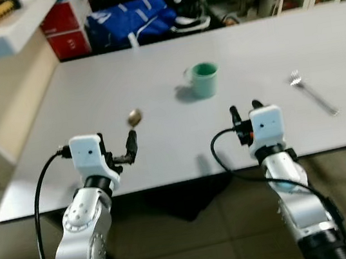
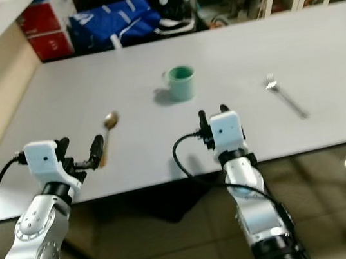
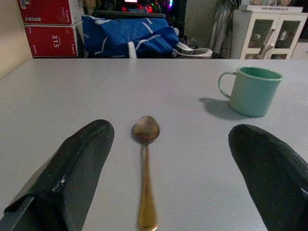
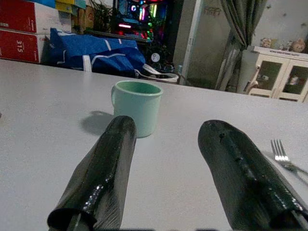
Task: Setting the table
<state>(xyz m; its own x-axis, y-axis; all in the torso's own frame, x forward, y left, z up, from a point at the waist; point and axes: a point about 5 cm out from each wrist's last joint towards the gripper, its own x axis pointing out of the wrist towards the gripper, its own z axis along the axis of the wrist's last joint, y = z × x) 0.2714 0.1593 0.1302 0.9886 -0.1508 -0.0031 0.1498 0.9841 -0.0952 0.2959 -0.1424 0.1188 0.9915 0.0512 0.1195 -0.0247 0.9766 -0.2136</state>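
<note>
While a spoon (image 3: 145, 159) lay near the table's (image 1: 150, 61) near edge, the left end effector (image 3: 168, 178) was held open above the table; the right end effector (image 4: 173, 168) was held open, empty.

Spoon (image 3: 145, 163), green mug (image 1: 204, 79), fork (image 1: 312, 91) lie apart

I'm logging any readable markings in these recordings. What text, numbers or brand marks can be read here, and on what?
"315" – printed sideways in white on the lower red box behind the table, seen in the left wrist view.
Upper red box: white print, too blurred to read.
Blue bag: white stripes, no readable lettering.
Green mug, spoon, fork: no markings that can be seen.
</note>
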